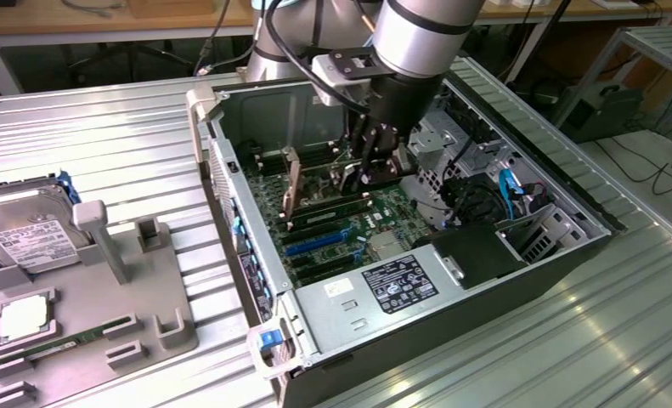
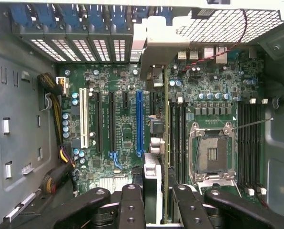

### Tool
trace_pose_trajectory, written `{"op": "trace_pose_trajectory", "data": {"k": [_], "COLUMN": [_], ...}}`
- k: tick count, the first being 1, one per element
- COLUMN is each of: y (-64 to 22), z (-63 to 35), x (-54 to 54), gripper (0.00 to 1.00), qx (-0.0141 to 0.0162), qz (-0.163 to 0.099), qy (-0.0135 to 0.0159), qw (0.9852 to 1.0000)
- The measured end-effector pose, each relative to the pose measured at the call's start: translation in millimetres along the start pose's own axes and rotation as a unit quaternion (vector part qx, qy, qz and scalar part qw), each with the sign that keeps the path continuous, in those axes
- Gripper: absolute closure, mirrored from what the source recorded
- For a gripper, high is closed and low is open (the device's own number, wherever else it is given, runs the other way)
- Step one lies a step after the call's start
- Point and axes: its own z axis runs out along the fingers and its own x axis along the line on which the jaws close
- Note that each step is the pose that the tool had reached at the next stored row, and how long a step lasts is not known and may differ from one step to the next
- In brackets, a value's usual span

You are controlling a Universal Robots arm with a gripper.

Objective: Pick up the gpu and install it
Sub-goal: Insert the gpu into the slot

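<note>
My gripper [image 1: 364, 174] reaches down inside the open computer case [image 1: 562, 183], over the green motherboard [image 1: 313, 234]. Its black fingers [image 2: 131, 202] are shut on the gpu [image 2: 152, 171], a thin card seen edge-on between them. The card runs from the fingers toward the case's rear wall, where its silvery bracket [image 2: 157, 45] sits by the row of slot covers. It stands upright between the blue slot [image 2: 139, 121] and the memory slots [image 2: 177, 138]. In the exterior view the card's far end [image 1: 294, 180] stands upright just to the exterior view's left of the gripper. Whether its lower edge touches a slot I cannot tell.
The CPU socket [image 2: 213, 152] lies open beside the memory slots. The power supply [image 1: 386, 285] fills the case's near end, with cables [image 1: 477, 204] at the exterior view's right. Outside, a grey fixture [image 1: 143, 297] holds a hard drive [image 1: 30, 229] and a green memory stick [image 1: 53, 348].
</note>
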Motion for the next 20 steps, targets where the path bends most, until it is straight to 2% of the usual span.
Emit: {"op": "trace_pose_trajectory", "data": {"k": [2, 3, 4, 5, 7, 10, 11, 14, 15, 16, 17, 18, 19, 20], "y": [0.1, 1.7, 14.7, 15.4, 20.6, 20.6, 24.9, 26.6, 27.3, 27.1, 27.1, 27.1, 28.2, 30.0], "z": [0.3, 6.8, 10.1, 20.2, 25.2, 32.7, 36.0, 42.0, 50.1, 57.0, 58.2, 62.5, 66.5, 71.8], "x": [0.1, 0.7, 1.2, 2.0, 2.5, 6.6, 7.0, 8.6, 9.3, 9.8, 8.8, 4.9, 5.6, 6.6], "gripper": [0.72, 0.72, 0.72, 0.72, 0.72, 0.72, 0.72, 0.72, 0.72, 0.72, 0.72, 0.72, 0.72, 0.72], "qx": [0.0, -0.0002, 0.0002, 0.0002, 0.0, 0.0, -0.0001, -0.0002, -0.0003, -0.0012, -0.0014, -0.0014, -0.002, -0.0024], "qz": [0.0, -0.001, -0.009, -0.01, -0.013, -0.013, -0.013, -0.013, -0.013, -0.013, -0.012, -0.012, -0.012, -0.012], "qy": [0.0, 0.0, 0.0003, 0.0004, 0.0005, 0.0005, 0.0006, 0.0005, 0.0004, 0.0027, 0.0099, 0.0107, 0.0157, 0.0189], "qw": [1.0, 1.0, 1.0, 1.0, 0.9999, 0.9999, 0.9999, 0.9999, 0.9999, 0.9999, 0.9999, 0.9999, 0.9998, 0.9997]}}
